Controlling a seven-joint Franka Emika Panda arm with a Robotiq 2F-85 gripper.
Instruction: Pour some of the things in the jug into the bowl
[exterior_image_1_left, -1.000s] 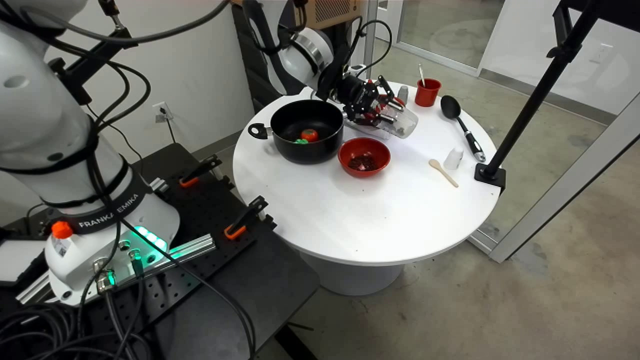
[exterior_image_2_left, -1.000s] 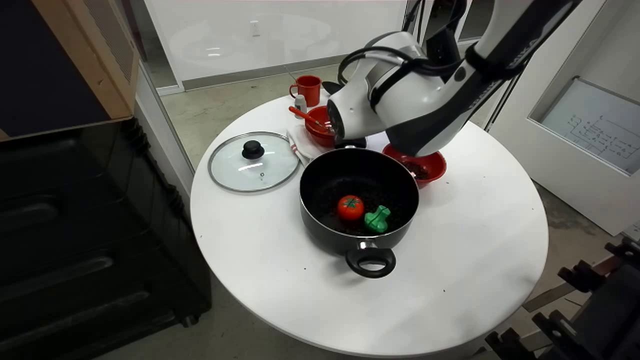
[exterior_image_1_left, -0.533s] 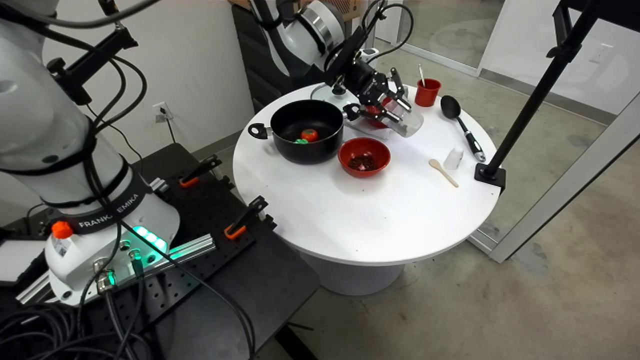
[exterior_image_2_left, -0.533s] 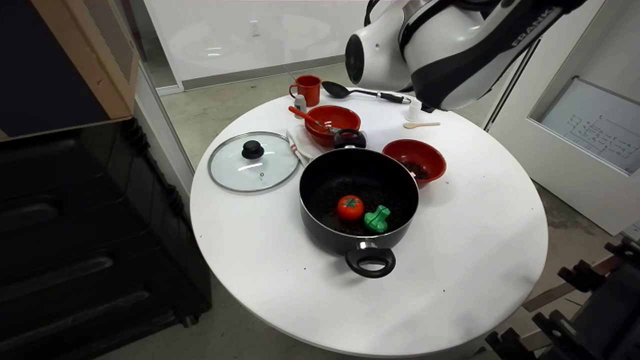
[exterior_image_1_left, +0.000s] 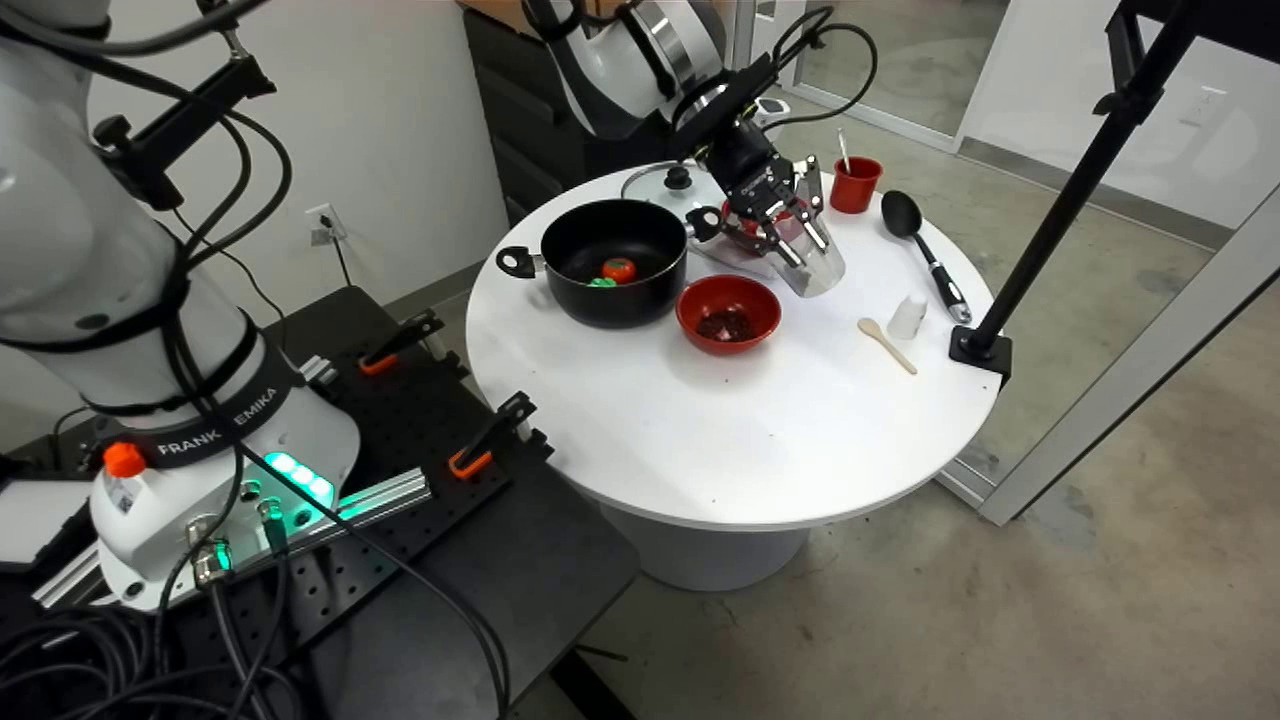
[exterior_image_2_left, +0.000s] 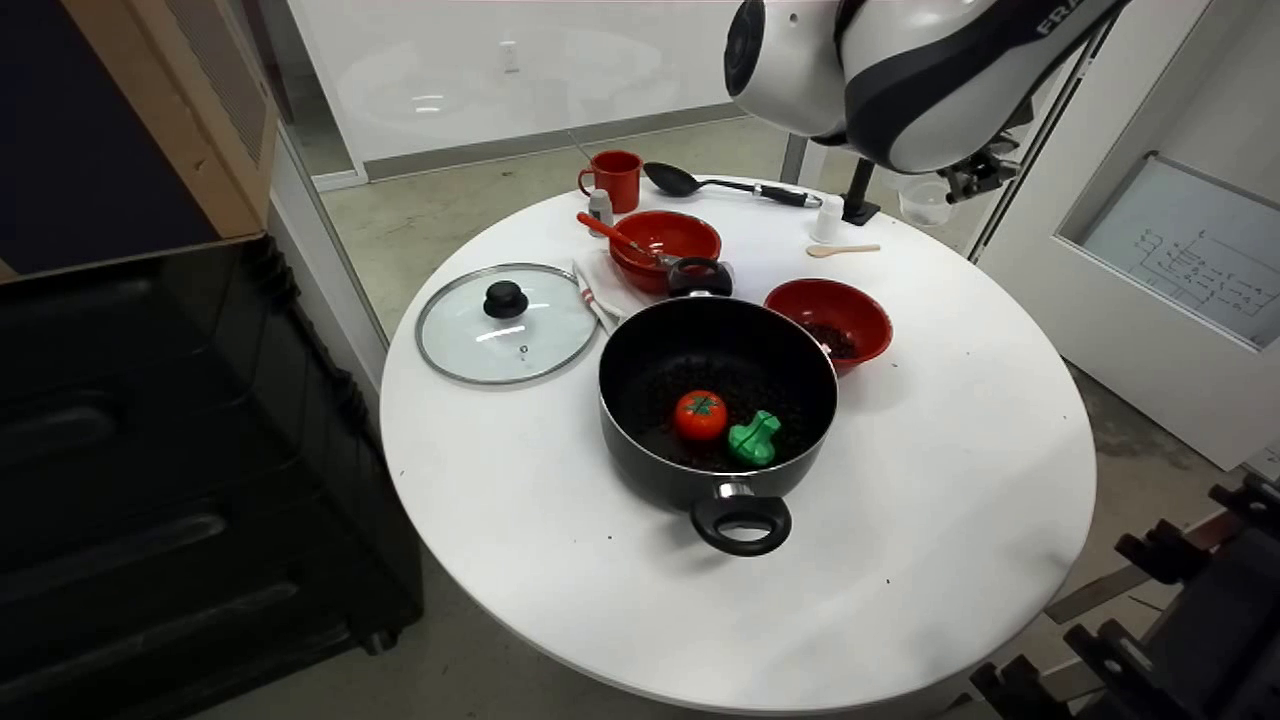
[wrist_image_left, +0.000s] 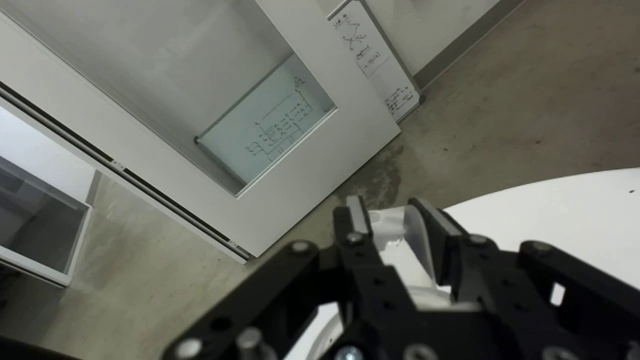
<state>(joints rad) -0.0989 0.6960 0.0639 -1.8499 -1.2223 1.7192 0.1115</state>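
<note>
One jug (exterior_image_1_left: 822, 273), translucent and tilted, hangs in the air from my gripper (exterior_image_1_left: 807, 250). My two fingers (wrist_image_left: 358, 217) stand only a little apart and have hold of it; whether they press on its wall or a handle I can't make out, nor what it has inside.

In an exterior view, below and to the picture's left of the hand, I have one red bowl (exterior_image_1_left: 728, 291) with dark bits (exterior_image_1_left: 724, 325) in it, on the one white table (exterior_image_1_left: 700, 440). Farther left of the hand stands one black pot (exterior_image_1_left: 620, 310); inside I count one tomato (exterior_image_2_left: 700, 416) and one green piece (exterior_image_2_left: 754, 438). Behind the hand sit what look like two nested bowls (exterior_image_2_left: 688, 230), with one red-handled utensil (exterior_image_2_left: 608, 232) resting in them. One glass lid (exterior_image_1_left: 655, 188) lies up and left of the hand.

To the picture's right of the hand: one red mug (exterior_image_1_left: 854, 190) holding one thin stick (exterior_image_1_left: 843, 148), one black spoon (exterior_image_1_left: 901, 214), one white piece (exterior_image_1_left: 908, 318), and, just beside that, one wooden spoon (exterior_image_1_left: 890, 348).
</note>
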